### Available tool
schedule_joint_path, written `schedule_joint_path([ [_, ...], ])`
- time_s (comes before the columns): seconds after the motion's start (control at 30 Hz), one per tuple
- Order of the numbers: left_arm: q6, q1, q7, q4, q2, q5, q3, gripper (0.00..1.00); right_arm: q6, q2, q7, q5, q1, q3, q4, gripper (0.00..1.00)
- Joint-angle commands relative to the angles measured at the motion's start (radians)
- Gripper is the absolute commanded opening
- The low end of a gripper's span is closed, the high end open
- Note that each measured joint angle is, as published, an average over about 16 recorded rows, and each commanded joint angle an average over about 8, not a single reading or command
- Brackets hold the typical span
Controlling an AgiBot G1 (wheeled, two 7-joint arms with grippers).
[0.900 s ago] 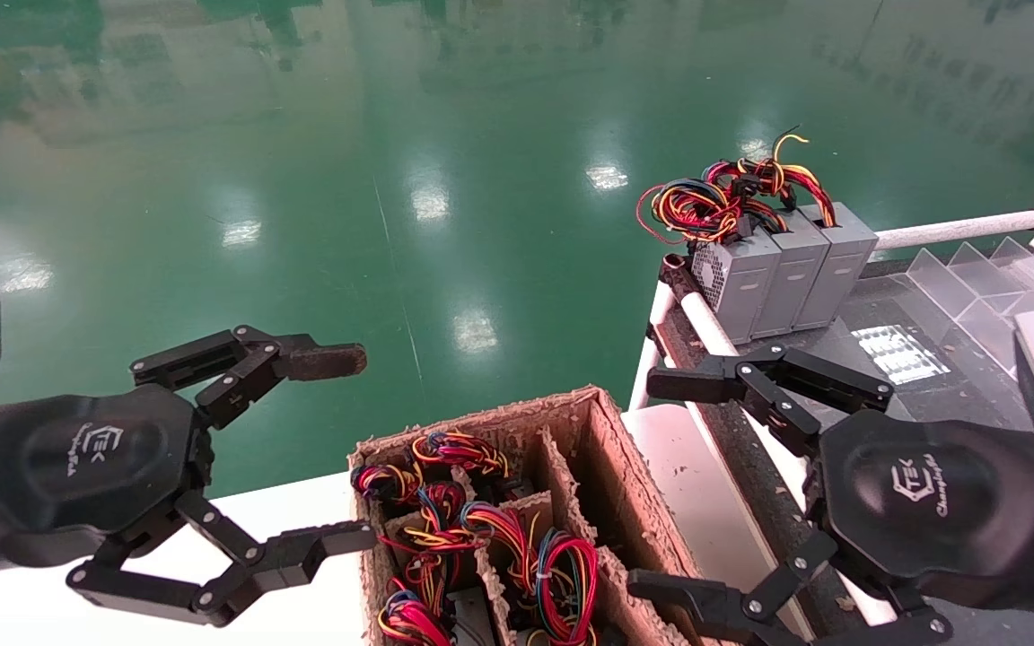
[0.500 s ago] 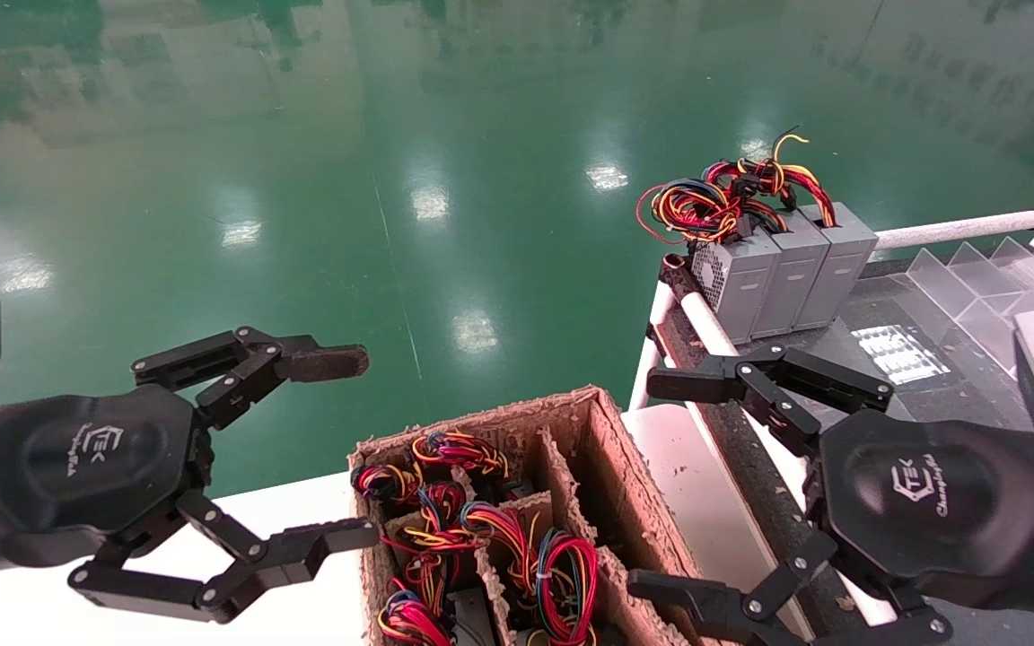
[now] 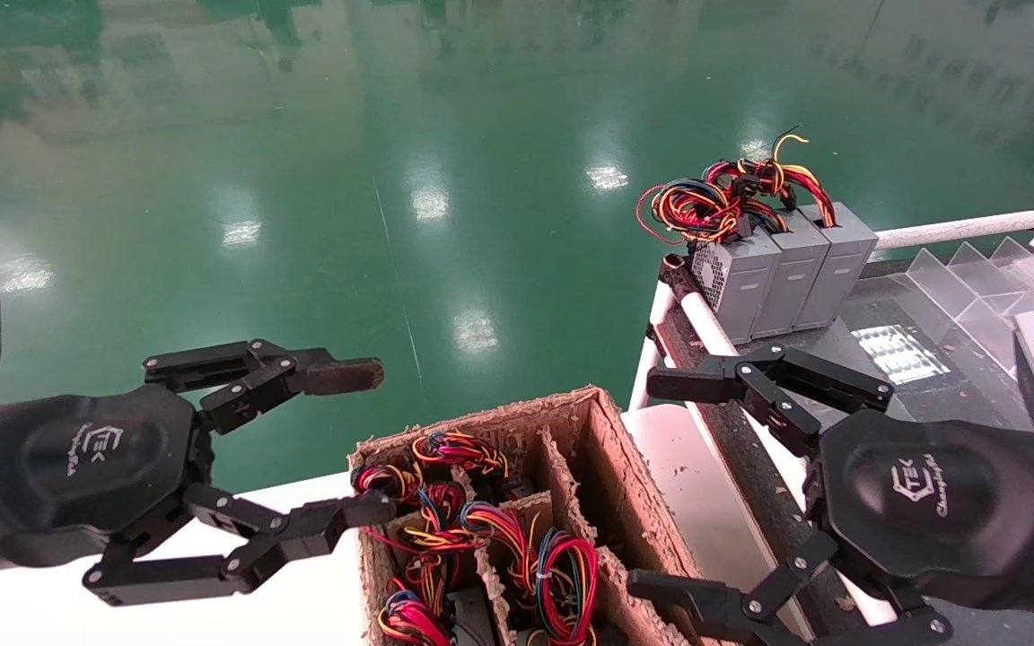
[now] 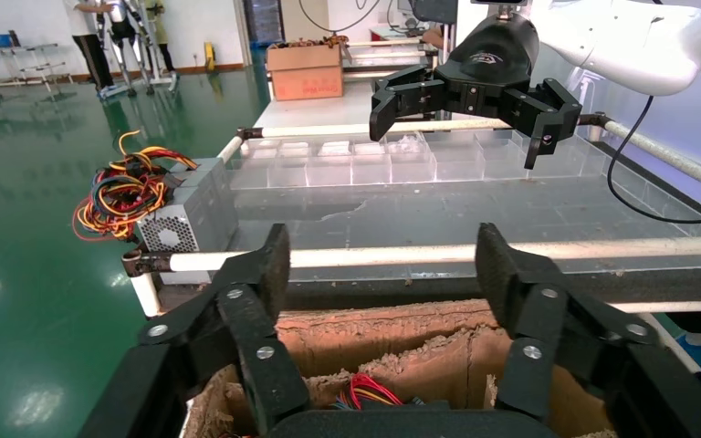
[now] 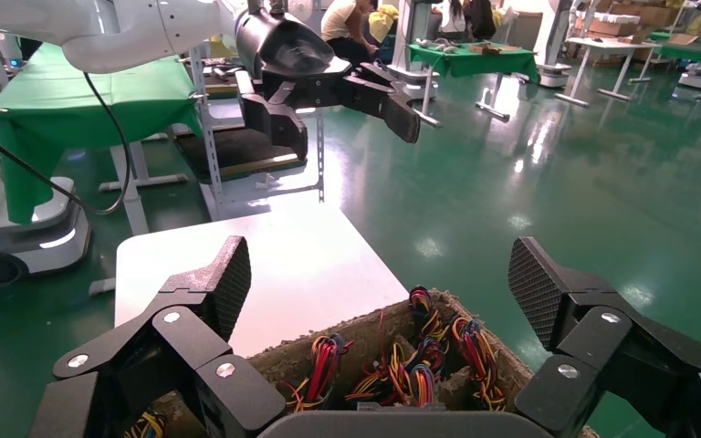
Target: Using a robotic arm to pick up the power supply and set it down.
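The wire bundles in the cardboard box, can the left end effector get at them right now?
Probably yes: the left end effector is open at the box edge, and the wire bundles lie uncovered.

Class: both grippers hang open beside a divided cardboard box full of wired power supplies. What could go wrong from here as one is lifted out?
1. The wire bundles overlap across the box's dividers, so lifting one supply may drag a neighbour.
2. The left gripper sits right at the box wall; a finger could catch the frayed cardboard on descent.
3. The right gripper hangs open at the opposite wall; the two could collide if both reach in.
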Motion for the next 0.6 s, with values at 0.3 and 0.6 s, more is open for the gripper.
schedule_joint_path([
  [0.3, 0.000, 0.000, 0.000, 0.000, 0.000, 0.000, 0.000, 0.00, 0.000, 0.000, 0.000, 0.000, 0.000, 0.000, 0.000, 1.00],
  [0.6, 0.000, 0.000, 0.000, 0.000, 0.000, 0.000, 0.000, 0.00, 0.000, 0.000, 0.000, 0.000, 0.000, 0.000, 0.000, 1.00],
])
